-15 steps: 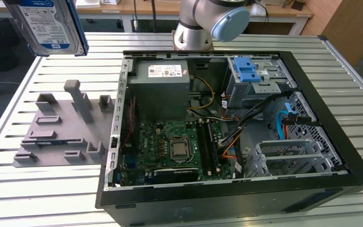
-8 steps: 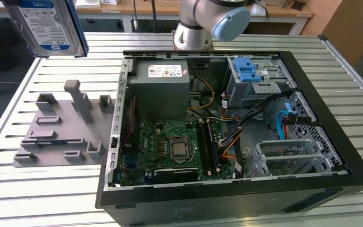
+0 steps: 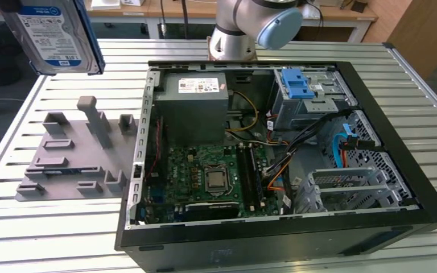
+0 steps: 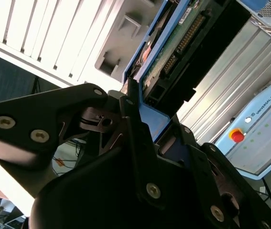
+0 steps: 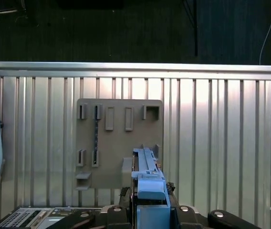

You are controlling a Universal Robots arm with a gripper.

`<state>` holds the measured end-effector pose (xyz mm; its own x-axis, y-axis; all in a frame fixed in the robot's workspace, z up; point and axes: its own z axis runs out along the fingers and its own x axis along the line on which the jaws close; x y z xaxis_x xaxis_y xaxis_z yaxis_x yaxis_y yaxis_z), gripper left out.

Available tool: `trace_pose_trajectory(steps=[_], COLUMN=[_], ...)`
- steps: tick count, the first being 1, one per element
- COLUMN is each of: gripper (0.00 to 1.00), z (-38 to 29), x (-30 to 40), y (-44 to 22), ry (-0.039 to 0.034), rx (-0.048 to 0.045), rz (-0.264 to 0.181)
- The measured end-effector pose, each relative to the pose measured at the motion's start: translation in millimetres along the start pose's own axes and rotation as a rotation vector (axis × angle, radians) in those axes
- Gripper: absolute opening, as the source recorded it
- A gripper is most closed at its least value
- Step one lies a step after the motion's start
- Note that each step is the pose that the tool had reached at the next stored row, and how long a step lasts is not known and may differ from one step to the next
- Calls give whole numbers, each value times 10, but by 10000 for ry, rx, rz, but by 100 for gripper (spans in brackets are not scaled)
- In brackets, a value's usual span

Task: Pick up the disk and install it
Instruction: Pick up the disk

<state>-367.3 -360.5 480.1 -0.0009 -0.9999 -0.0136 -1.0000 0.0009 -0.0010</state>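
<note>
So the end effector point(image 4: 142, 112) is clamped on the disk point(image 4: 183, 38). Its black fingers point(image 4: 131, 109) pinch it by the blue-railed edges, and the circuit-board side is showing in the second wrist view. In the exterior view the disk hangs up in the air at the exterior view's left, label toward the camera, not touching anything else. Looking down past it in the first wrist view, there's the grey slotted holder plate point(image 5: 118, 148) lying flat on the slatted metal desk point(image 3: 52, 239). Right next to the plate, toward the exterior view's right, sits the open PC case point(image 3: 279, 236). You can see its motherboard point(image 3: 203, 170), the grey power supply box point(image 3: 194, 108) and a bright blue latch bracket point(image 3: 300, 85). The arm's base point(image 3: 234, 34) stands behind the case, at the far side of the desk.
</note>
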Motion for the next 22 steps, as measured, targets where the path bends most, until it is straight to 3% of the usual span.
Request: trace_pose_trajectory(steps=[2,7,10,22], gripper=[36,36,36,36], z=[0,0,2,2], x=[4,5,5,5], y=[-38,-224,-289,-322], ry=[0,1,1,1], rx=[-1,-3,-1,-2], rz=[0,1,0,-1])
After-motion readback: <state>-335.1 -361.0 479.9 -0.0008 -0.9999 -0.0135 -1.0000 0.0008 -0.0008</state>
